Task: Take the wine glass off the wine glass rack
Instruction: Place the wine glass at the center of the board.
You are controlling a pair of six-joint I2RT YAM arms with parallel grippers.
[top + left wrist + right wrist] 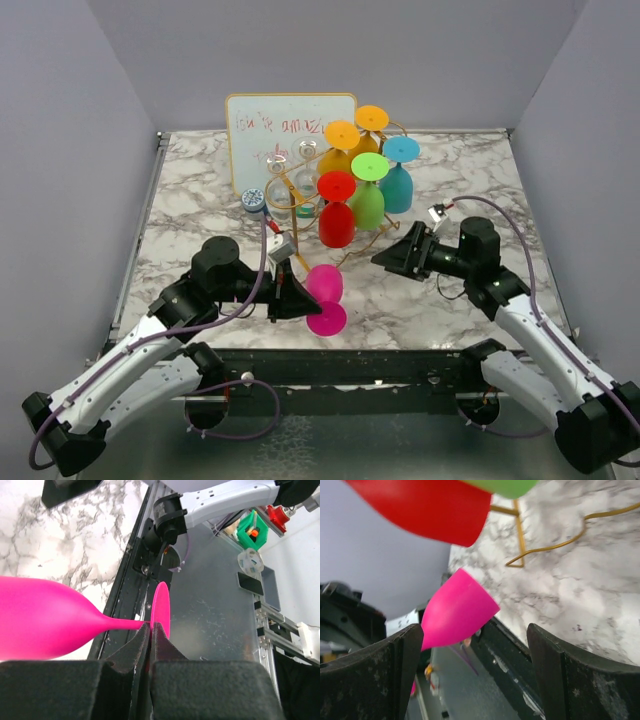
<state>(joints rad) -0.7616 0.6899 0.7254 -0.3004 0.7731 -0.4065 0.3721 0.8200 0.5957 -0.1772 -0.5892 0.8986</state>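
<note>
Marble table (200, 200) fills the grey-walled booth, and both arms reach in over its near half.

On the left, the left gripper (300, 297) is clamped on the stem of the pink glass (325, 283). The wrist view shows the two pads pinched together with the stem between them, right where it meets the foot. The pink glass is held on its side straight ahead of those fingers, its bowl towards the rack and its foot nearer the table's front edge. It is held well above the marble.

Beyond the fingertips and apart from the pink glass stands the rack (518, 530), with other glasses hanging on it, the red glass (336, 224) nearest.

On the right, the right gripper (385, 257) is spread wide with nothing between its fingers. It points towards the pink glass, with the rack just beside its far finger.

By the look of it, the main step is done: the pink glass is clear of the rack. What seems left is to set it down and let go.
</note>
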